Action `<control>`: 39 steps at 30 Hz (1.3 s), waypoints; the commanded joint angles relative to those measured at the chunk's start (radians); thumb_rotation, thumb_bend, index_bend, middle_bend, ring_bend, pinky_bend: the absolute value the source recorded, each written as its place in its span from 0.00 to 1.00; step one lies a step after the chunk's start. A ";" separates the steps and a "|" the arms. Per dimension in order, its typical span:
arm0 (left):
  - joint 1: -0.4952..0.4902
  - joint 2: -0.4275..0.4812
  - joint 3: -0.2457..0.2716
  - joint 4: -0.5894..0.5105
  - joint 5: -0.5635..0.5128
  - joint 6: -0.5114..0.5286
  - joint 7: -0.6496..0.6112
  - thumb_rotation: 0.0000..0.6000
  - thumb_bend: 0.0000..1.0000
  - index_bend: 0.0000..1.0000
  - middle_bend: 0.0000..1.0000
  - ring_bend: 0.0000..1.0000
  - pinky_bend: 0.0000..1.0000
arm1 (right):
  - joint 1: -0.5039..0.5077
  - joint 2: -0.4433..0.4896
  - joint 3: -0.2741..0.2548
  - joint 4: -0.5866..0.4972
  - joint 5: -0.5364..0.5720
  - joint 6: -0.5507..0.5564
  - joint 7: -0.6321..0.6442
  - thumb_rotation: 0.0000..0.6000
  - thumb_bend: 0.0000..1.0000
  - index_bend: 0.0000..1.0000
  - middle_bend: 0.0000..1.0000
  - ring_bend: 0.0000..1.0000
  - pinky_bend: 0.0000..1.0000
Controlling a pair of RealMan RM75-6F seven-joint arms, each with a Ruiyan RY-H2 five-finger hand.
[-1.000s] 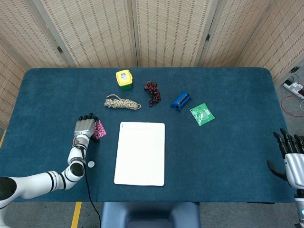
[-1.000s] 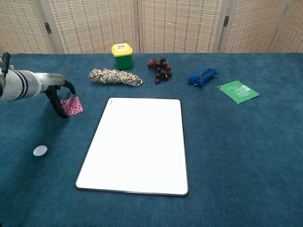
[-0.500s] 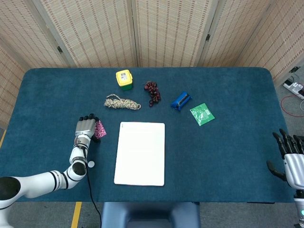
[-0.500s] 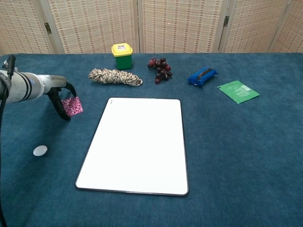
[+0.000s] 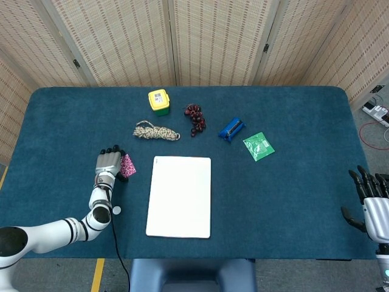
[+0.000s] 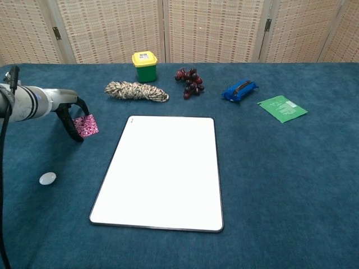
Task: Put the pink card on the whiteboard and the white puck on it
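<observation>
The pink patterned card [image 5: 127,165] [image 6: 86,125] lies on the blue cloth just left of the whiteboard [image 5: 179,196] [image 6: 162,171]. My left hand [image 5: 107,162] [image 6: 69,116] hangs over the card's left edge, its dark fingers [image 6: 72,128] pointing down, apart and touching that edge; the card stays flat on the table. The white puck [image 5: 116,210] [image 6: 47,178] sits alone nearer the front edge, beside my left forearm. My right hand [image 5: 372,205] shows only in the head view, off the table's right front corner, fingers spread and holding nothing.
Along the back stand a yellow-lidded green tub [image 5: 158,101] [image 6: 145,65], a coiled rope [image 5: 156,131] [image 6: 136,91], dark grapes [image 5: 195,118] [image 6: 190,82], a blue pouch [image 5: 231,129] [image 6: 240,90] and a green packet [image 5: 258,146] [image 6: 282,108].
My left forearm has shifted slightly and the hand has settled a little closer onto the card's edge. The card, puck and right hand have not moved.
</observation>
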 commanded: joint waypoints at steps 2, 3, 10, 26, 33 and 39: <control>0.008 -0.005 -0.002 -0.002 0.022 0.005 -0.012 1.00 0.26 0.28 0.00 0.04 0.00 | 0.000 0.000 0.000 0.000 0.000 0.000 0.001 1.00 0.34 0.00 0.04 0.08 0.00; 0.009 -0.006 -0.002 -0.002 0.029 0.007 -0.014 1.00 0.26 0.28 0.00 0.04 0.00 | -0.001 0.000 0.000 0.000 0.000 0.000 0.001 1.00 0.34 0.00 0.04 0.08 0.00; 0.018 -0.006 -0.005 -0.011 0.068 0.016 -0.030 1.00 0.28 0.31 0.02 0.06 0.00 | -0.003 0.000 -0.001 -0.001 0.002 0.002 0.001 1.00 0.34 0.00 0.04 0.08 0.00; 0.036 0.091 -0.015 -0.192 0.241 0.040 -0.081 1.00 0.29 0.30 0.03 0.06 0.00 | -0.005 0.001 -0.002 -0.007 -0.001 0.003 -0.003 1.00 0.34 0.00 0.04 0.09 0.00; 0.022 0.137 -0.018 -0.344 0.351 0.038 -0.107 1.00 0.29 0.29 0.03 0.05 0.00 | -0.007 0.004 -0.002 -0.014 0.003 0.003 -0.010 1.00 0.34 0.00 0.04 0.09 0.00; -0.012 0.126 0.008 -0.422 0.418 0.057 -0.076 1.00 0.28 0.28 0.03 0.05 0.00 | -0.014 0.006 -0.003 -0.016 0.009 0.007 -0.008 1.00 0.34 0.00 0.04 0.08 0.00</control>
